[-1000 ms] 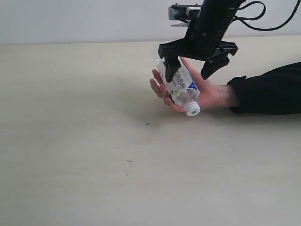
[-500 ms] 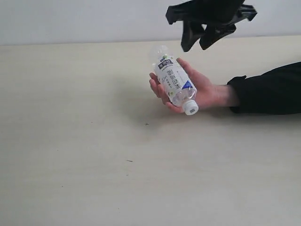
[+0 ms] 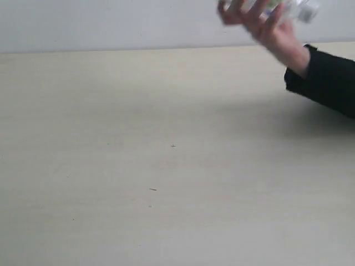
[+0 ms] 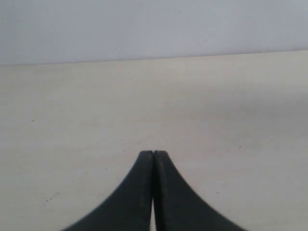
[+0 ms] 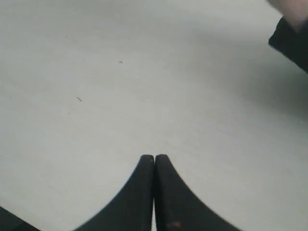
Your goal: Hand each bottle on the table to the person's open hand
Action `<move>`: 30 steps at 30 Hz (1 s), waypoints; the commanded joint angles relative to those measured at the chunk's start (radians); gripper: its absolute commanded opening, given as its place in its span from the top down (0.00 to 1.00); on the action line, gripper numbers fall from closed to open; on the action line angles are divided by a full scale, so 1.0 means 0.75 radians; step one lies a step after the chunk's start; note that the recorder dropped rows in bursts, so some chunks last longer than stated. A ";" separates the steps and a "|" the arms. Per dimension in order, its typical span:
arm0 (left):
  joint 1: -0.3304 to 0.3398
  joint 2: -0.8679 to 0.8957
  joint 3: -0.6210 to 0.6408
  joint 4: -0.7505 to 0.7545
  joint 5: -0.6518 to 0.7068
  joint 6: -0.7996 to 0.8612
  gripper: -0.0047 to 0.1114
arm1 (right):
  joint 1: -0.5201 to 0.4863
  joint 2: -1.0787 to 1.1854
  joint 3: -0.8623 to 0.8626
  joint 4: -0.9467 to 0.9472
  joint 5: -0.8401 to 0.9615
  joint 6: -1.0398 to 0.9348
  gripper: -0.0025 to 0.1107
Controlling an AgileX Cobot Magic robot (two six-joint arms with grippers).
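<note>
1. Right gripper [image 5: 154, 159]: 2 black curved fingers pressed together, nothing between them, poised above bare surface.
2. Left gripper [image 4: 153, 155]: same build, tips likewise pressed together and empty.
3. Broad, flat, pale cream table [image 5: 96, 72]: lies under both grippers, with only a few dark specks showing.
4. Bare light-skinned hand [image 3: 260, 22] on a black sleeve [image 3: 327, 83]: well apart from the right gripper and raised off the table.
5. Small clear plastic bottle [image 3: 288, 8] with a white-and-blue label: clasped in that hand and blurred.

Change: 1 second ago the right gripper stood spread over the palm. It has since left the exterior view and closed, and the hand has lifted the bottle away. This handover looks complete, and no other bottle shows.

Orientation: the long axis seems roughly level, with the white cap towards the sleeve side. Blur makes this uncertain.
</note>
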 commanded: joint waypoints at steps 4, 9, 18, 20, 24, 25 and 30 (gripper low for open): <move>0.004 -0.006 0.004 0.004 -0.009 -0.004 0.94 | 0.003 -0.639 0.287 -0.133 -0.022 0.041 0.98; 0.004 -0.006 0.004 0.004 -0.009 -0.004 0.94 | 0.003 -0.858 0.420 -0.373 -0.164 0.168 0.98; 0.004 -0.006 0.004 0.004 -0.009 -0.004 0.94 | 0.003 -0.916 0.708 -0.470 -0.720 0.484 0.98; 0.004 -0.006 0.004 0.004 -0.009 -0.004 0.94 | 0.003 -0.916 0.784 -0.513 -0.829 0.481 0.98; 0.004 -0.006 0.004 0.004 -0.009 -0.004 0.94 | 0.003 -0.916 0.912 -0.538 -0.864 0.484 0.98; 0.004 -0.006 0.004 0.004 -0.009 -0.004 0.94 | 0.003 -0.916 0.924 -0.538 -0.857 0.484 0.98; 0.004 -0.006 0.004 0.004 -0.009 -0.004 0.94 | 0.003 -0.916 0.938 -0.541 -0.849 0.484 0.98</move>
